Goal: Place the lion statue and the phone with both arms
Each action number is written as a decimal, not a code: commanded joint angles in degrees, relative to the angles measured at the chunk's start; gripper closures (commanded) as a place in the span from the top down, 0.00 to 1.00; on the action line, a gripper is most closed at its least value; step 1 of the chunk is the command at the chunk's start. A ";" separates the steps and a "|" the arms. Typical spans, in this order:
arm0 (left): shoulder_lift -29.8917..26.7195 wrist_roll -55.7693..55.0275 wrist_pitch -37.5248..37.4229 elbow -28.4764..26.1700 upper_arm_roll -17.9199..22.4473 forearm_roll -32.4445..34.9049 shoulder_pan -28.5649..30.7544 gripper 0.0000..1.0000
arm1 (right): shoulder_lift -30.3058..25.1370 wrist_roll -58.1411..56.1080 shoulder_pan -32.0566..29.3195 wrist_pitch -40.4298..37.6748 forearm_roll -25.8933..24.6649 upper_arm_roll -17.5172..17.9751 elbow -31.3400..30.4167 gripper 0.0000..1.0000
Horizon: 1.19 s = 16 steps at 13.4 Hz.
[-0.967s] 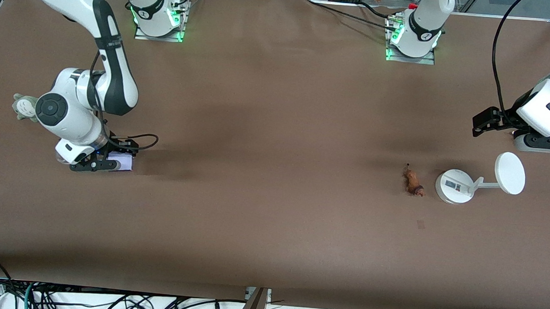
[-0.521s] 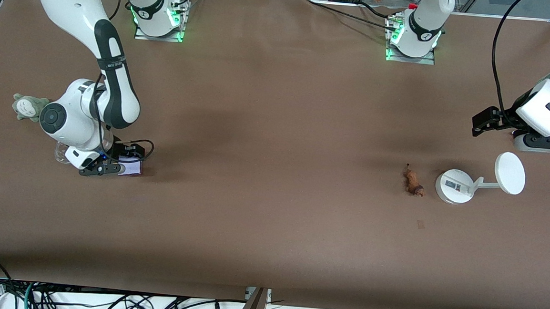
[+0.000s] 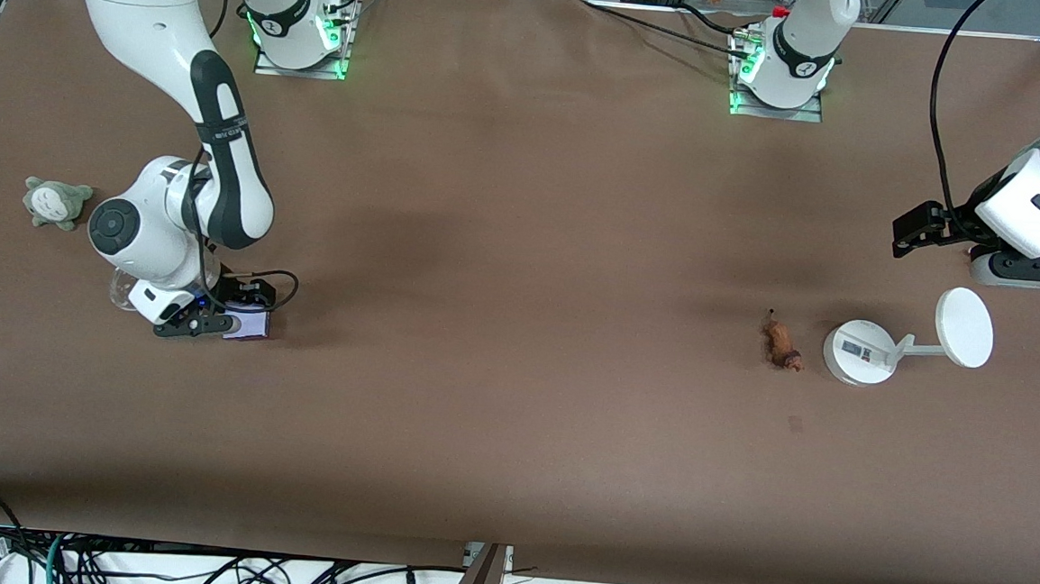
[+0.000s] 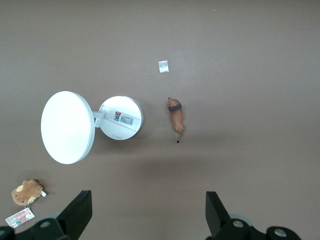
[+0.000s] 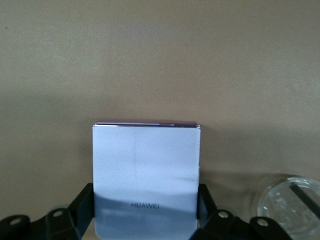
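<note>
Right gripper [image 3: 211, 322] has its fingers clamped on the phone [image 5: 146, 175], neither item placed, while the wide-open, empty left gripper [image 4: 145, 220] waits near the untouched lion statue [image 3: 782, 344]

**Colours on the brown table**

The table [image 3: 512, 418] is plain matte brown. The phone [image 5: 146, 175] is pale lavender with faint grey lettering. The lion statue [image 3: 781, 342] is orange-brown with a darker mane end. The stand [image 3: 859, 351] is white, the plush [image 3: 54, 203] grey-green, another plush [image 4: 27, 192] brown.
</note>
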 commanded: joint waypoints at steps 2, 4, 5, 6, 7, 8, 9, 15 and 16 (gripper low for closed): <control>-0.49 -0.25 -0.49 -0.11 0.46 -1.34 -0.63 1.00 | 0.94 -1.60 0.02 0.23 2.40 0.22 1.78 0.77; -0.49 -0.25 -0.75 -0.11 0.46 -1.34 -0.63 1.00 | 0.77 -1.86 0.19 -0.21 2.49 0.22 2.57 0.99; -0.49 -0.17 -0.75 -0.11 0.46 -1.34 -0.63 1.00 | 0.24 -1.86 0.46 -0.74 2.49 0.22 2.74 0.99; -0.49 -0.16 -0.75 -0.11 0.46 -1.34 -0.63 1.00 | -0.37 -1.77 0.81 -1.96 2.58 0.22 3.27 0.99; -0.49 -0.16 -0.75 -0.11 0.46 -1.34 -0.63 1.00 | -1.51 -1.60 0.81 -4.24 2.58 0.22 3.62 0.99; -0.49 -0.16 -0.75 -0.11 0.46 -1.34 -0.63 1.00 | -2.91 -1.16 0.81 -7.65 2.58 0.13 4.67 0.99; -0.49 -0.16 -0.75 -0.11 0.46 -1.34 -0.63 1.00 | -4.66 -0.20 0.81 -12.12 2.40 -0.13 5.90 0.99; -0.49 -0.25 -0.84 -0.11 0.46 -1.34 -0.63 1.00 | -7.76 13.50 0.72 -45.68 -6.63 -2.77 28.80 0.99; -0.49 -0.25 -0.84 -0.11 0.46 -1.34 -0.63 1.00 | -7.76 14.65 0.64 -51.14 -7.52 -3.03 33.11 0.99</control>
